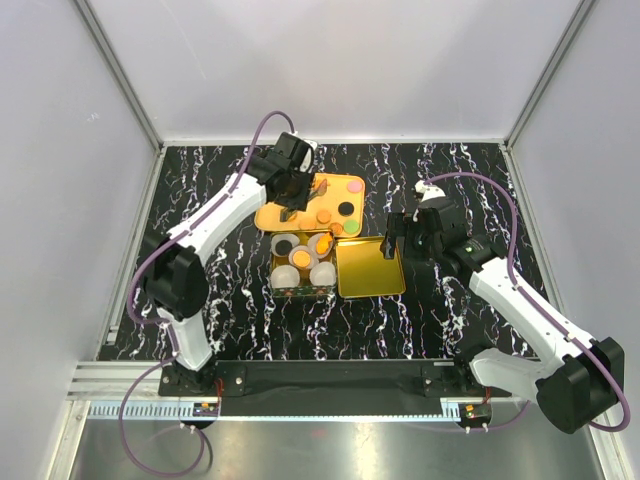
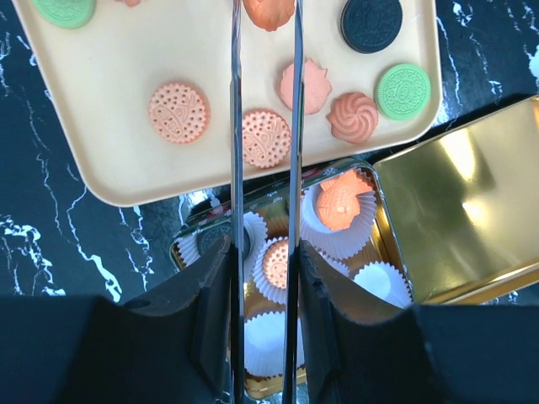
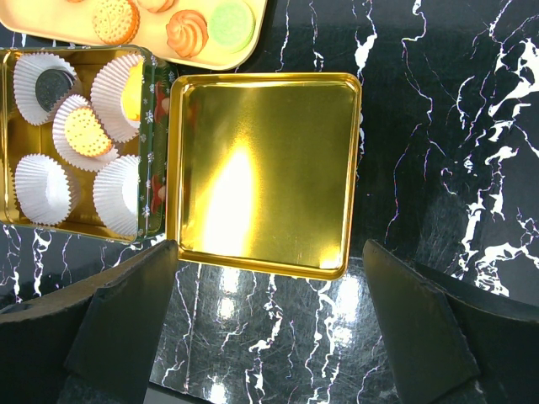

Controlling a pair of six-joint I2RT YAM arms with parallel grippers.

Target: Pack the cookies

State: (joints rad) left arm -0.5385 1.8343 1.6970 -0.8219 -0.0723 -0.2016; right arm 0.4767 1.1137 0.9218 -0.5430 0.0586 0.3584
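The cookies lie on a cream tray [image 1: 268,215]: orange ones [image 2: 178,111], pink [image 2: 305,86], green [image 2: 402,90] and black [image 2: 371,23]. My left gripper [image 1: 298,188] [image 2: 264,278] is shut on thin metal tongs [image 2: 237,126] that reach over the tray. An orange cookie [image 2: 269,12] sits between the tong tips. The open tin [image 1: 300,292] holds white paper cups; three hold cookies, two orange [image 2: 344,202] [image 2: 275,263] and one black [image 3: 52,82]. My right gripper [image 1: 396,240] [image 3: 269,252] is open and empty over the table at the lid's edge.
The tin's gold lid [image 1: 370,268] [image 3: 261,168] lies flat to the right of the tin, touching it. Other paper cups [image 3: 42,187] in the tin hold nothing. Dark marbled tabletop [image 3: 438,126] surrounds everything, with white walls on three sides.
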